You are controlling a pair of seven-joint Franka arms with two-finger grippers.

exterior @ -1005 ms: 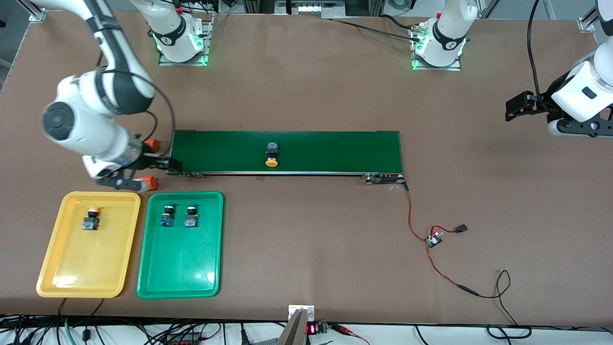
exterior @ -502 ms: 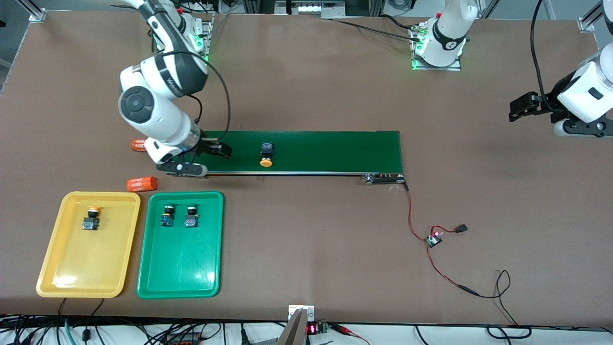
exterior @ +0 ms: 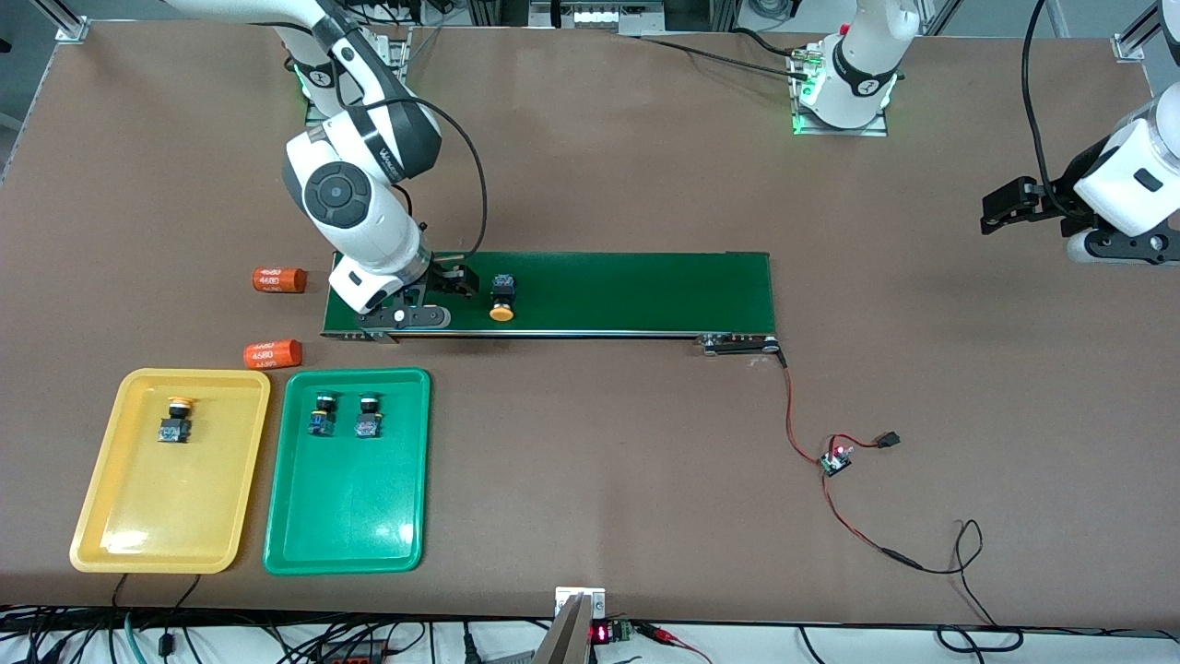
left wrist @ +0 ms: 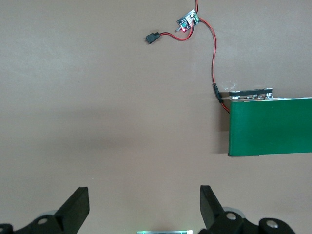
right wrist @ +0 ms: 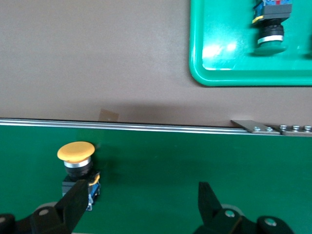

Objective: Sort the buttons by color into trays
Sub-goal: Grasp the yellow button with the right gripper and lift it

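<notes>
A yellow-capped button (exterior: 501,298) lies on the dark-green conveyor belt (exterior: 627,293); it also shows in the right wrist view (right wrist: 77,167). My right gripper (exterior: 442,297) is open and empty over the belt, just beside this button toward the right arm's end. The yellow tray (exterior: 138,544) holds one yellow-capped button (exterior: 175,418). The green tray (exterior: 346,535) holds two green-capped buttons (exterior: 321,414) (exterior: 369,416); one shows in the right wrist view (right wrist: 271,24) in the tray (right wrist: 214,58). My left gripper (exterior: 1000,205) is open and empty, waiting over bare table (left wrist: 145,204).
Two orange cylinders with white numbers (exterior: 278,278) (exterior: 272,353) lie by the belt's end near the trays. A red-and-black wire with a small circuit board (exterior: 835,458) runs from the belt's other end (left wrist: 188,21).
My right gripper moved from the belt's end by the orange cylinders along the belt toward the button. The button on the belt drifted toward the right arm's end. The left gripper barely moved.
</notes>
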